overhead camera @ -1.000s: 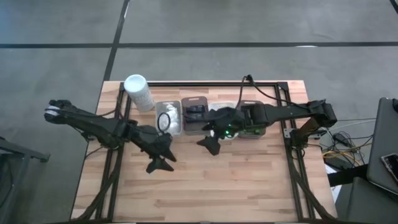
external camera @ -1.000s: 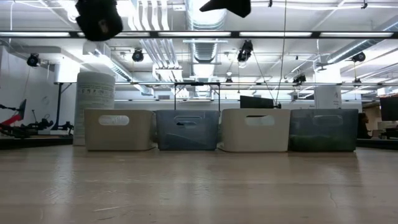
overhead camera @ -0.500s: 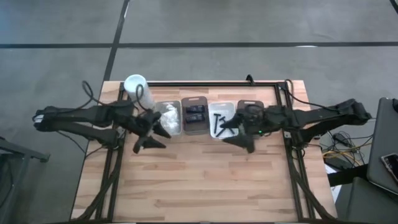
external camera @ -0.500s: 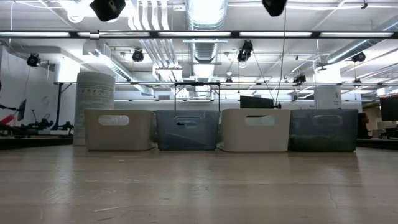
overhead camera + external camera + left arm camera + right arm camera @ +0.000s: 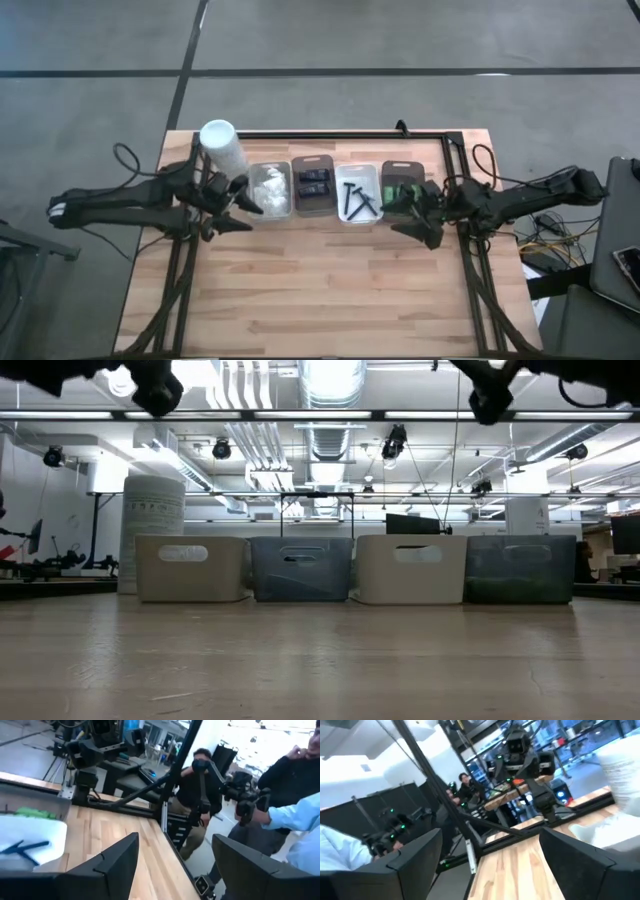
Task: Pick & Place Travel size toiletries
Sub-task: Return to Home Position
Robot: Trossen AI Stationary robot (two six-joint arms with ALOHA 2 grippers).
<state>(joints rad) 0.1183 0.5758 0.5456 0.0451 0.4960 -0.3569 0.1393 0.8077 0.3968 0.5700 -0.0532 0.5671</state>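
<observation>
Both arms have swung outward in the last half second: left gripper [image 5: 236, 208], fingers wide and empty, at the bin row's 9 o'clock; right gripper [image 5: 413, 222], wider and also empty, at its 3 o'clock. Beyond them I log razors [image 5: 355, 198] in the right white bin [image 5: 357, 166], with packets [image 5: 270, 190], blocks [image 5: 313, 185] and bottles [image 5: 400, 187] in bins of their own. I judge sorting complete, only homing left.

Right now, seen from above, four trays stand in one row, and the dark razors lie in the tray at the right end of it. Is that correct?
Not quite. The high view shows the razors in the white tray, second from the right end. The grey tray at the right end holds green bottles. Four trays in one row is correct.
</observation>
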